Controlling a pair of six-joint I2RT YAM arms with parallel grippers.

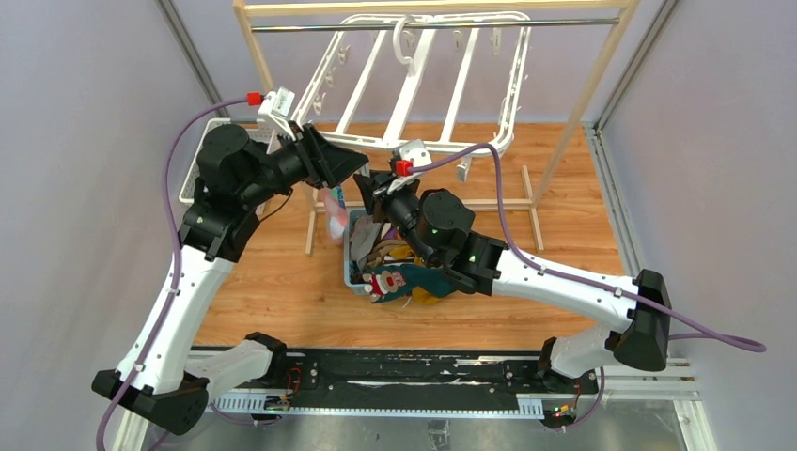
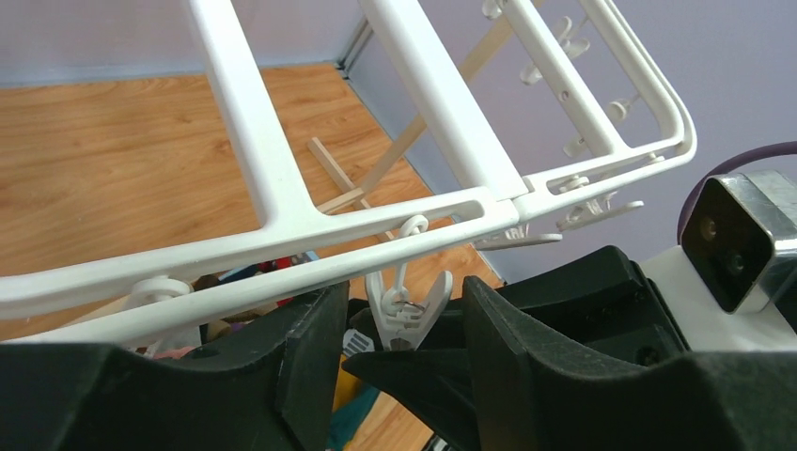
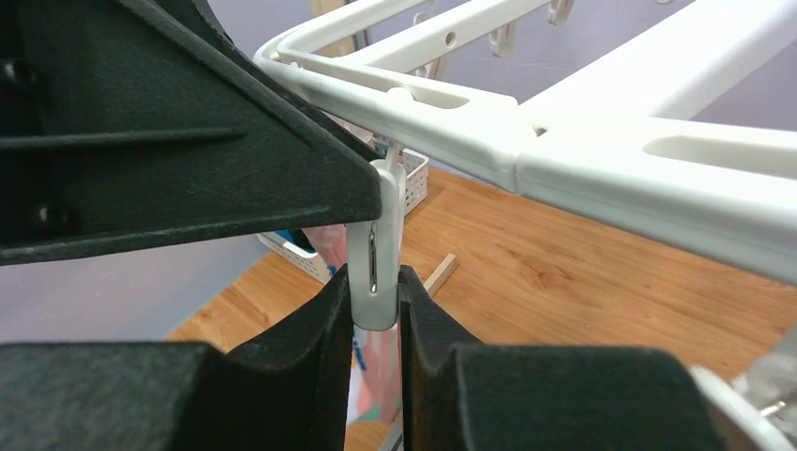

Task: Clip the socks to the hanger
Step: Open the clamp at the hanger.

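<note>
Wooden rack (image 1: 579, 113) stands upright at the far side of the wooden table (image 1: 273, 282), with a metal rail (image 1: 310, 27) running across just under its top beam. White basket (image 1: 214, 123) sits just left of the rack's left post. Grey-blue bin (image 1: 349, 254) is on the table in front of the rack. Lilac walls (image 1: 85, 141) stand behind and on both sides.
</note>
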